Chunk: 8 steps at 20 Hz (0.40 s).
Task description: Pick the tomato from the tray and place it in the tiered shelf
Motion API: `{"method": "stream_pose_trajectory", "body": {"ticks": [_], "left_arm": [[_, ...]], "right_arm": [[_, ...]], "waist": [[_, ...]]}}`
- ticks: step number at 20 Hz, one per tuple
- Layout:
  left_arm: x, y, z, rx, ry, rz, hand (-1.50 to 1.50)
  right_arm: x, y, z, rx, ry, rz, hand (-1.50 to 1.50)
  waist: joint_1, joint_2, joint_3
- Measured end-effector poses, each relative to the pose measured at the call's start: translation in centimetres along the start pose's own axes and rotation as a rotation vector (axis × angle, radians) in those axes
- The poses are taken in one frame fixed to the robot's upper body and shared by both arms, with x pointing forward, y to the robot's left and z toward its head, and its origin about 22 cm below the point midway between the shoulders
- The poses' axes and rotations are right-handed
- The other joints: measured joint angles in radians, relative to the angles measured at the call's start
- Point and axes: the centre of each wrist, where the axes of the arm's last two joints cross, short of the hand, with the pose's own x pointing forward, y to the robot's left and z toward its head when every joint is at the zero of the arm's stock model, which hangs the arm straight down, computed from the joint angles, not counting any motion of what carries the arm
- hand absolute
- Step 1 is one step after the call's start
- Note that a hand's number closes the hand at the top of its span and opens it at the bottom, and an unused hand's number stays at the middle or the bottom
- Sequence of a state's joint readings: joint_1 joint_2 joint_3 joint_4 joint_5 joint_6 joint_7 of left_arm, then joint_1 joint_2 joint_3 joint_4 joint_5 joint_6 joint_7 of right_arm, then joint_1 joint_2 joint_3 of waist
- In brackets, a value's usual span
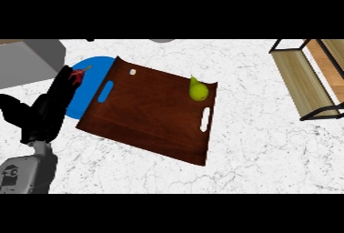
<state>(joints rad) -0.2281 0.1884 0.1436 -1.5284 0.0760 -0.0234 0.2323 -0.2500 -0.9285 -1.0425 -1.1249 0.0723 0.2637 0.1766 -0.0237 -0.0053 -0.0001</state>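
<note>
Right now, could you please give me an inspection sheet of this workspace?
Surface: white marble counter.
Job's things: red tomato off the brown tray, against the left hand; tiered shelf at upper right.
Clutter: green pear on the tray by its right rim; blue plate partly under the tray's left edge; grey box at upper left.
Hands: left hand at the view's left; right hand not in view.
Cables: nothing seen.
Surroundings: nothing seen.
</note>
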Motion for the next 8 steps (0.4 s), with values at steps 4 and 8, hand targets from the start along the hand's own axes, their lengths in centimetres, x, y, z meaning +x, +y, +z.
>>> {"method": "stream_pose_trajectory", "body": {"ticks": [4,8], "left_arm": [[0.1,-0.3,0.5,-0.003,-0.001,-0.001,0.0],[0.3,0.0,-0.1,-0.01,0.0,-0.002,0.0]], "right_arm": [[-0.7,-3.8,1.9,0.05,-0.055,-0.005,-1.5],[-1.8,-5.5,3.8,0.091,-0.119,0.034,-1.5]], "waist": [[0.0,0.0,0.0],[0.003,0.002,0.0]]}}
